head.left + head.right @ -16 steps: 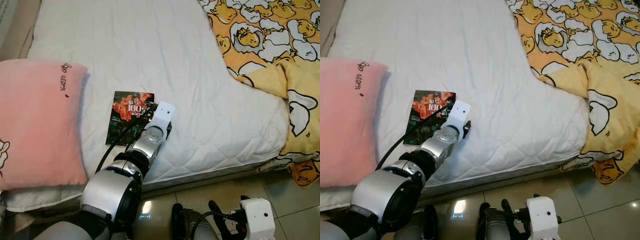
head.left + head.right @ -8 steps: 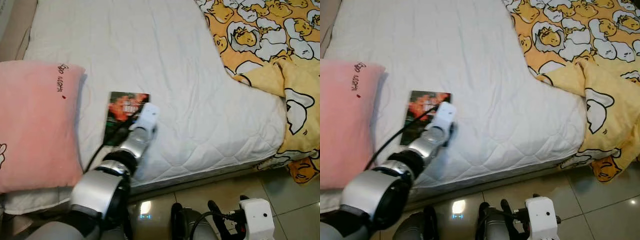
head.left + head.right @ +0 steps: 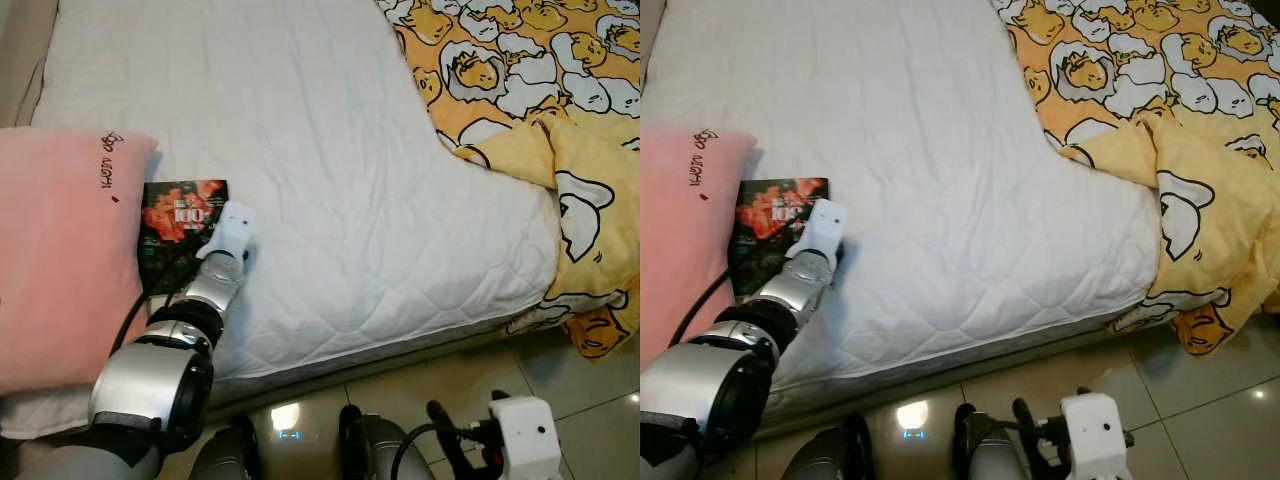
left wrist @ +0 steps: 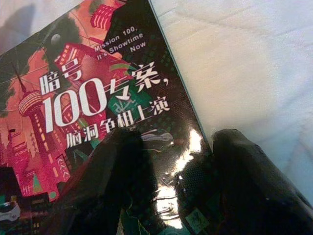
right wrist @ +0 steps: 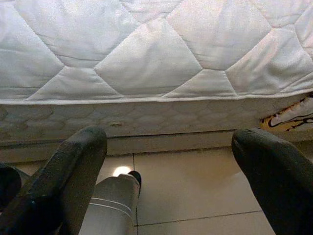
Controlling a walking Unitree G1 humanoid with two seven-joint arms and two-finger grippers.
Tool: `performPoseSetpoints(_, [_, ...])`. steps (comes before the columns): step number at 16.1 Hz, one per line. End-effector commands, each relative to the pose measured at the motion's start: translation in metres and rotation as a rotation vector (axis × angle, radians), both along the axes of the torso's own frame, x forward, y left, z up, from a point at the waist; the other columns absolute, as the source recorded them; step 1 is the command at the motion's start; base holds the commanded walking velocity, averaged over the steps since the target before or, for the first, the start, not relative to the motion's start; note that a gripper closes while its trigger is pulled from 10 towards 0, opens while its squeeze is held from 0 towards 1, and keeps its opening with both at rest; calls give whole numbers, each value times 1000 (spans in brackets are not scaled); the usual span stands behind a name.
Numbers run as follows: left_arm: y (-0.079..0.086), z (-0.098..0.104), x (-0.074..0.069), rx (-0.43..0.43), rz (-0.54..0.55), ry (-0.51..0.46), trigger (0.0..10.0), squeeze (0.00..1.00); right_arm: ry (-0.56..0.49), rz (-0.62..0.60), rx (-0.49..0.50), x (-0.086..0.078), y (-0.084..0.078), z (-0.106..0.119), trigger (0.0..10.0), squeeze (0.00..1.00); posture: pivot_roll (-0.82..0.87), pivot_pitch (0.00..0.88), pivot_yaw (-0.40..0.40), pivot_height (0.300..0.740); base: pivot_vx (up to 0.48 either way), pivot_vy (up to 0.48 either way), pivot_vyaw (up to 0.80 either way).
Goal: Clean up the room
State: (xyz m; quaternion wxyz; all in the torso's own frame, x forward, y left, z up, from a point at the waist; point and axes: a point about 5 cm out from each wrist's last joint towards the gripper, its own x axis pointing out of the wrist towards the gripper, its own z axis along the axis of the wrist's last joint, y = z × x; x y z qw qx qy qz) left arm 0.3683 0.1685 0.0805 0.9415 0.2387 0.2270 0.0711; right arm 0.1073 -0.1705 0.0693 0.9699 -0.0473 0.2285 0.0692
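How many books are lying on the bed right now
1. The book lies flat on the white mattress, right beside the pink pillow, with the left hand reaching over its cover. Others could be hidden under the yellow blanket.

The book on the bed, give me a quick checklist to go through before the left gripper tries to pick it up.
1. Left gripper is at the book: ok, one finger lies over the cover's lower part, the other at the book's right edge.
2. Fingers apart, ready to close: ok, a gap shows between them.
3. A finger under the book's edge: not ok, one is over the cover, the other beside the book, and the book lies flat on the mattress.
4. Room beside the book: not ok on one side, the pink pillow lies right against it.
5. Right gripper out of the way: ok, open, down by the floor tiles.
6. Firm contact with the cover: cannot tell.
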Motion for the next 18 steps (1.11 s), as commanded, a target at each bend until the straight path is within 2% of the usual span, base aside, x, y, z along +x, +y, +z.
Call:
performPoseSetpoints(1, [-3, -16, -10, -20, -23, 60, 10000, 0, 24, 0, -3, 0, -2, -7, 10000, 0, -264, 201, -75, 740, 0, 0, 0])
performPoseSetpoints(2, [-19, -13, -6, -35, -102, 38, 10000, 0, 16, 0, 6, 5, 0, -9, 10000, 0, -254, 185, -70, 740, 0, 0, 0])
performPoseSetpoints(3, [-35, -10, -5, -101, -168, 15, 10000, 0, -7, 0, 25, 14, 4, -10, 10000, 0, -224, 137, -53, 740, 0, 0, 0])
performPoseSetpoints(4, [-44, -10, -5, -144, -212, -1, 10000, 0, -23, -6, 44, 25, 7, -15, 10000, 0, -182, 76, -38, 740, 0, 0, 0])
performPoseSetpoints(5, [-49, -9, -5, -172, -244, -18, 10000, 0, -36, -13, 57, 31, 7, -16, 10000, 0, -172, 60, -34, 740, 0, 0, 0])
performPoseSetpoints(6, [-72, -2, -9, -320, -385, -109, 10000, 0, -116, -63, 98, 53, 5, -10, 10000, 0, -93, 0, -22, 740, 0, 0, 0])
performPoseSetpoints(7, [-82, -5, -22, -384, -466, -155, 10000, 0, -113, -69, 66, 65, 2, -14, 10000, 0, -48, 0, -14, 740, 0, 0, 0])
performPoseSetpoints(8, [-84, -20, -43, -430, -504, -139, 10000, 0, -119, -114, 111, 78, 0, -18, 10000, 0, 10, 0, -9, 740, 0, 0, 0])
performPoseSetpoints(9, [-75, -27, -56, -442, -499, -147, 10000, 0, -125, -163, 148, 89, -4, -21, 10000, 0, 24, 0, 5, 740, 0, 0, 0])
performPoseSetpoints(10, [-59, -26, -59, -419, -427, -186, 10000, 1000, -141, -192, 146, 96, -9, -21, 10000, 0, 37, 0, 14, 740, 0, 0, 0])
performPoseSetpoints(11, [-34, -18, -65, -394, -355, -259, 10000, 1000, -183, -268, 162, 107, -21, -19, 10000, 667, 56, 0, 12, 740, 0, 0, 0])
performPoseSetpoints(12, [-7, -7, -70, -400, -266, -318, 10000, 1000, -217, -300, 156, 120, -28, -18, 10000, 1000, 83, 0, 6, 740, 0, 0, 0])
performPoseSetpoints(13, [2, -5, -71, -404, -234, -332, 10000, 1000, -224, -304, 153, 125, -29, -17, 10000, 1000, 85, 0, 5, 740, 0, 0, 0])
performPoseSetpoints(15, [34, -4, -86, -368, -125, -385, 10000, 1000, -254, -254, 137, 137, -24, -15, 10000, 1000, 93, 0, -23, 740, 0, 0, 0])
performPoseSetpoints(18, [25, -7, -96, -344, -134, -379, 10000, 1000, -271, -198, 126, 143, -15, -19, 10000, 1000, 88, 0, -30, 740, 0, -480, 0])
